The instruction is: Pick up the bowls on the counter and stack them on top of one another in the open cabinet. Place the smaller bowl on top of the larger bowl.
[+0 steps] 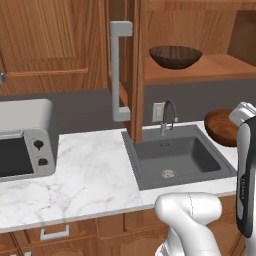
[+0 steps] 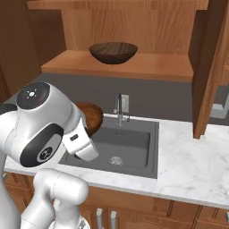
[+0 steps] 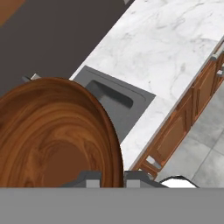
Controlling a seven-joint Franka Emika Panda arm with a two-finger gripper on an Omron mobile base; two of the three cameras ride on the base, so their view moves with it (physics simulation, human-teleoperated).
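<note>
The larger bowl, wide and dark brown, sits upright on the shelf of the open cabinet. The smaller bowl, reddish-brown, is tilted in the air, well above the sink and counter. My gripper is shut on its rim, with one fingertip inside the bowl and one outside. In the right base view my arm covers part of the small bowl.
A dark grey sink with a faucet lies below the cabinet. The cabinet's open door with a grey bar handle hangs left of the shelf. A toaster oven stands at the far left.
</note>
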